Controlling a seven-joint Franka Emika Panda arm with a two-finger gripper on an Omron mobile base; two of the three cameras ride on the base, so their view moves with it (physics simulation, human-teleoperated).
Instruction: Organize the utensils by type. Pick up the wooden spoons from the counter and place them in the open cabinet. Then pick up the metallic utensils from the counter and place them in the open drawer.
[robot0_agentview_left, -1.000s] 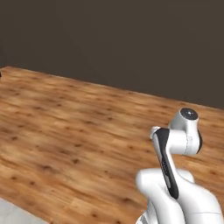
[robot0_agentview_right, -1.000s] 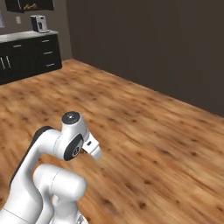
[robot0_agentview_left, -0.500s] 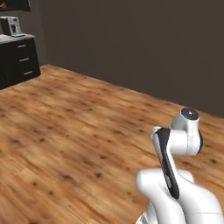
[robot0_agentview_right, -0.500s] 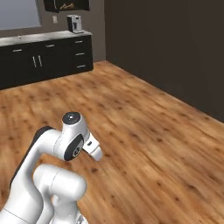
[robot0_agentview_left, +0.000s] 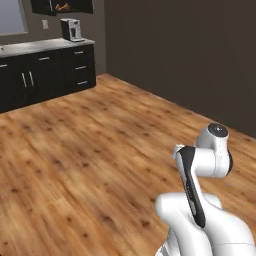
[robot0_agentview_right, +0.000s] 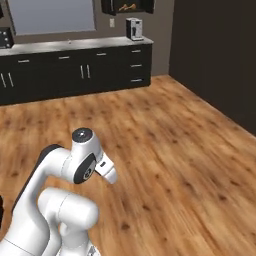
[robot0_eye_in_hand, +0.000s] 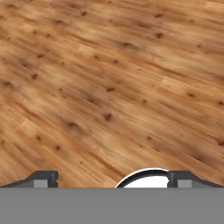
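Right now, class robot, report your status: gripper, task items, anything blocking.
Gripper open, empty, over wood floor. Counter far ahead; utensils too small to make out. Nothing in the way.

No text, label, brand, number or sign can be read anywhere. The coffee machine (robot0_agentview_right: 134, 28) on the far counter (robot0_agentview_right: 75, 45) is too small and blurred to show any.

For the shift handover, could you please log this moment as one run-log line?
phase: approach | jaws: open, empty, over wood floor | counter: far ahead, coffee machine on it | utensils: too far to tell
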